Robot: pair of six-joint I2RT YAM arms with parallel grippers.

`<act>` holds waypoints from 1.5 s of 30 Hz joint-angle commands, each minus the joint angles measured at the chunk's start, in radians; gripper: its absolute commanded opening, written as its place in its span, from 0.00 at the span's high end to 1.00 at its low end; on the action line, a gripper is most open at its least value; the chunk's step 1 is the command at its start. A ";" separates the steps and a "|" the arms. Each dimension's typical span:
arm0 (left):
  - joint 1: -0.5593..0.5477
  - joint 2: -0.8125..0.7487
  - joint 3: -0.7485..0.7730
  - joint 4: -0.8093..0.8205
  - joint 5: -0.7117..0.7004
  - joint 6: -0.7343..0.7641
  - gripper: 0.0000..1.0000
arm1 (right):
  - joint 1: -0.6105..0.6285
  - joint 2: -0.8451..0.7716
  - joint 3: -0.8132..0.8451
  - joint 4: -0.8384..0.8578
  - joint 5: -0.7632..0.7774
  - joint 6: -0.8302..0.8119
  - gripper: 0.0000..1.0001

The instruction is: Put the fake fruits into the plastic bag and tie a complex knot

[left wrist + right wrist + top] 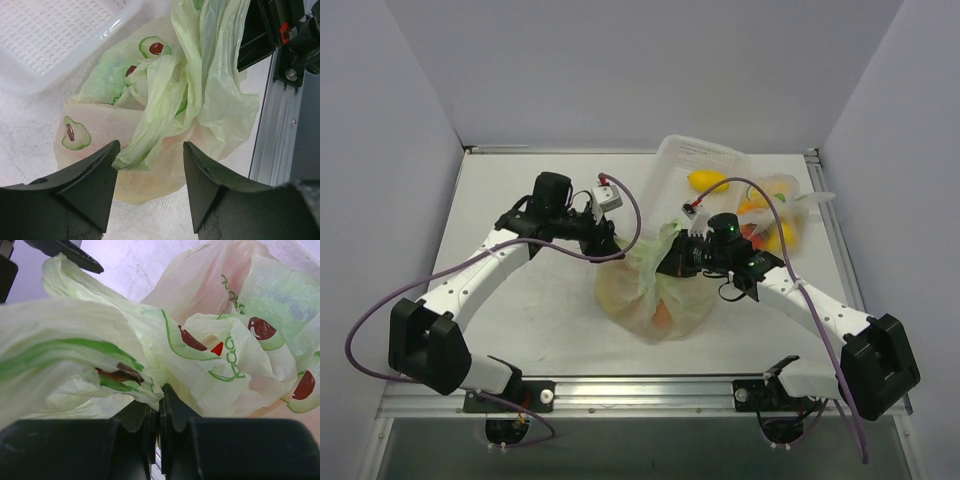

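Observation:
The pale green plastic bag [655, 295] printed with avocados lies at mid table, its top gathered upward. Orange fake fruit [662, 317] shows dimly through its wall. My left gripper [607, 240] is open at the bag's left. In the left wrist view its open gripper [150, 150] has a twisted strand of the bag [165, 100] hanging between the fingertips, not gripped. My right gripper [672, 258] is shut on a gathered fold of the bag. In the right wrist view the shut gripper [160, 390] pinches the bag [225, 350].
A white slotted basket [705, 160] stands tilted behind the bag with a yellow fruit [708, 181] in it; it also shows in the left wrist view [50, 35]. A clear bag [778, 215] with more yellow and red fruits lies at the right. An aluminium rail [660, 390] runs along the near edge.

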 commanded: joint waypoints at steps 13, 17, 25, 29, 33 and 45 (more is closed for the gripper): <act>0.024 -0.074 0.024 0.010 0.274 0.083 1.00 | -0.024 -0.008 0.016 0.013 0.001 0.004 1.00; -0.062 -0.146 0.019 -0.029 0.241 0.118 1.00 | -0.028 0.009 0.049 -0.027 0.045 0.048 1.00; -0.331 -0.082 0.070 -0.102 -0.121 -0.033 1.00 | -0.011 0.040 0.087 -0.076 0.108 0.117 1.00; -0.421 -0.003 0.083 -0.108 -0.313 -0.112 1.00 | -0.007 0.043 0.086 -0.101 0.139 0.133 1.00; -0.487 0.069 0.087 -0.054 -0.420 -0.201 1.00 | 0.001 0.043 0.075 -0.105 0.154 0.172 1.00; -0.219 0.199 -0.071 0.170 -0.737 -0.341 1.00 | -0.059 -0.011 0.018 -0.171 0.061 0.180 1.00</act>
